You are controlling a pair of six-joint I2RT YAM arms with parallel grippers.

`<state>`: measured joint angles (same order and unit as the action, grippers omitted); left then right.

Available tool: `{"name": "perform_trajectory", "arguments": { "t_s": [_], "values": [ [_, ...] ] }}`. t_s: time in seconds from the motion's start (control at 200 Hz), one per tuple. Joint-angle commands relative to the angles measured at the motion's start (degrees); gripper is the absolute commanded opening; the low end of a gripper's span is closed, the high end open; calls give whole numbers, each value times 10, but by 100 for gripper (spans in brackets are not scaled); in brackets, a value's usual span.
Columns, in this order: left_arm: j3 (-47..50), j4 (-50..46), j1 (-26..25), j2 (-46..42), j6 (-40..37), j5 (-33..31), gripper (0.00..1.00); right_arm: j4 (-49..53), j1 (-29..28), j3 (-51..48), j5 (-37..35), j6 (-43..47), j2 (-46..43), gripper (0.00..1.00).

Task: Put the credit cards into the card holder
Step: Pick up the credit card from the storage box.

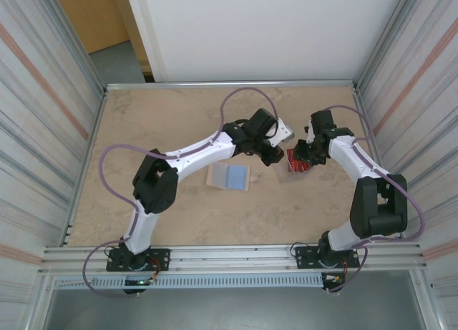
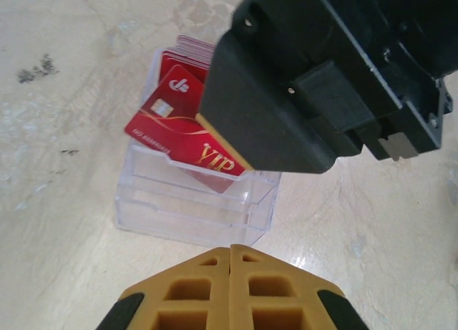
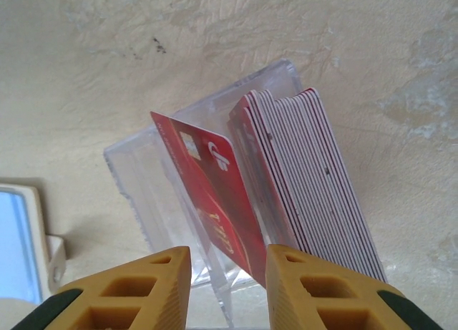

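Left pincer point(image 2: 230, 258) closed — right pincer point(image 3: 227, 262), tilted down, straddles credit card point(image 3: 207, 194) at card holder point(image 3: 136, 165).

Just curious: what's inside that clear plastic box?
A stack of red cards stands on edge inside the clear plastic box. One more red card leans in front, between the right gripper's open fingers. The gripper hides part of the stack.

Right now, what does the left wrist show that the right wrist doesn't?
Left wrist gives the shut left gripper and the right gripper with its black body seen from outside. Right wrist gives the stacked cards edge-on and a beige piece at the frame's left edge. Shared: the tilted red card between the right gripper's fingers, the stack, and the clear card holder.
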<state>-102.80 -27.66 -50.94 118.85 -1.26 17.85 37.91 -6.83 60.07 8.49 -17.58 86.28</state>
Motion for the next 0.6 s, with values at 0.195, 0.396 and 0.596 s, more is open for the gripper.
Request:
{"name": "perform_trajectory", "arguments": {
  "t_s": [0.195,0.396,0.596],
  "values": [
    [33,17,18,27,8,-2,0,12,-29,19,-86,-11,16,33],
    [9,15,17,70,21,5,0,13,-46,20,-121,-16,16,36],
    [0,16,16,96,28,10,0,1,-51,16,-114,-18,29,37]
  ]
}}
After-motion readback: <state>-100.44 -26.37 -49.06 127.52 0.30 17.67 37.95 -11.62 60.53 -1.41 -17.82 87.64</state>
